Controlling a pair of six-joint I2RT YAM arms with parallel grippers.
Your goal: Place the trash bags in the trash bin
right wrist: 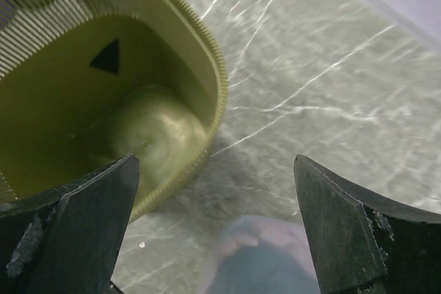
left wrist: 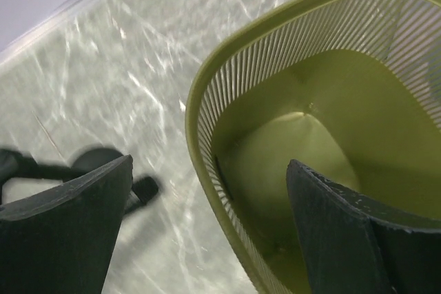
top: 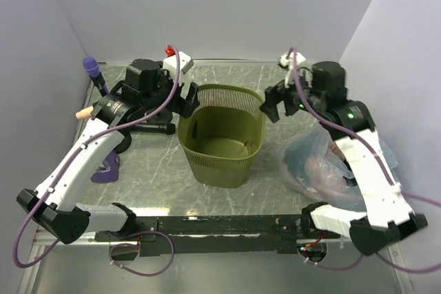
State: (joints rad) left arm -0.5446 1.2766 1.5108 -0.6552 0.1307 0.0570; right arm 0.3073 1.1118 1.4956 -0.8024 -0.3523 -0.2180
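Trash bin point(top: 222, 164) between left pincer point(top: 189, 101), right pincer point(top: 271, 109); both spread wide, empty.

Right arm point(top: 372, 177) lies across the clear bluish bag point(top: 306, 163), so the bag's right side is hidden. In the right wrist view the bag is blurred and cut by the lower edge. Trash bin point(left wrist: 289, 46) rim runs off frame in both wrist views. Purple object point(top: 107, 170) partly under left arm point(top: 79, 160), unidentifiable.

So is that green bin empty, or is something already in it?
Empty. The trash bin stands upright, and all three views show its bare olive floor with nothing in it.
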